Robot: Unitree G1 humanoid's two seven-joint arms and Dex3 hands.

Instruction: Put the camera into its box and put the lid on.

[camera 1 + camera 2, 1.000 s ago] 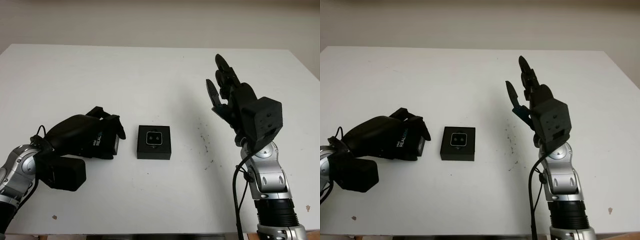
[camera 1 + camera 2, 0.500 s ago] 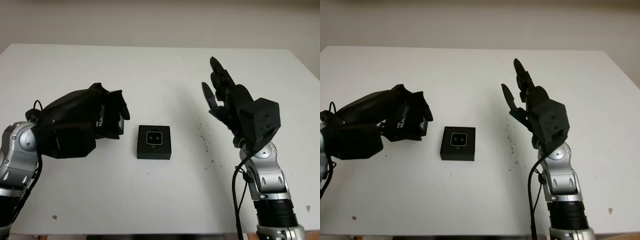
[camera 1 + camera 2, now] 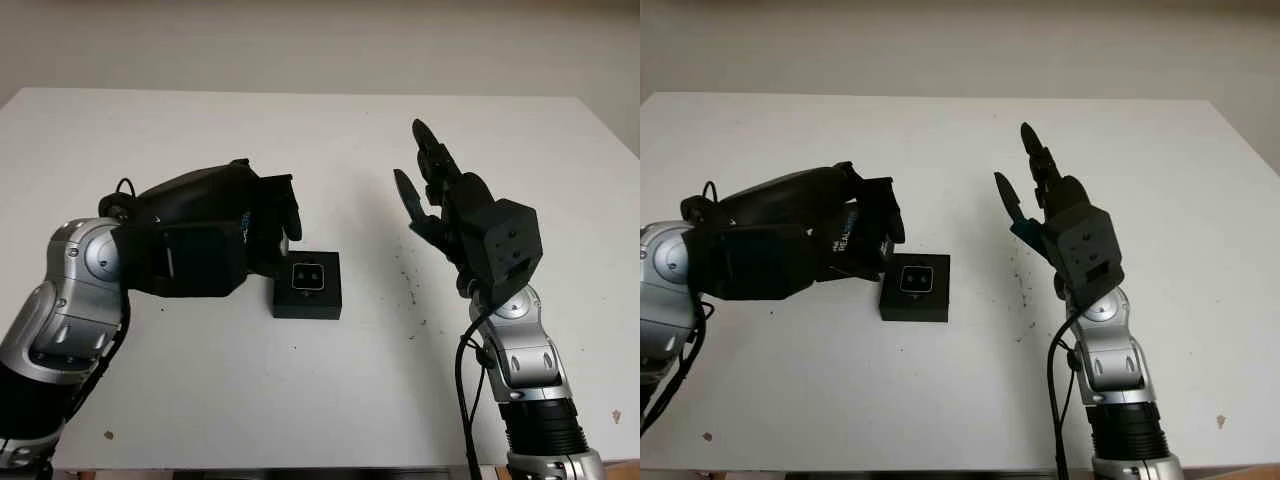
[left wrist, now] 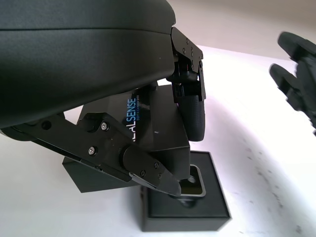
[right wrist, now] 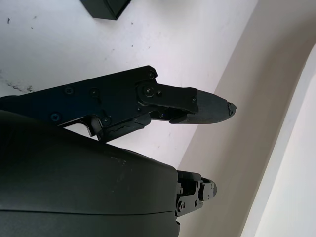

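Lid lifted off table, now carried right to the box.
Left hand (image 3: 262, 215) grips RealSense lid (image 4: 148, 129) just left of open box (image 3: 308, 300), camera (image 3: 307, 277) inside. Right hand (image 3: 440, 195) open, raised right.

"sense" on the held lid (image 4: 148, 128)

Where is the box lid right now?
In the left eye view, the lid is gripped in the left hand, raised just left of the open box holding the camera.
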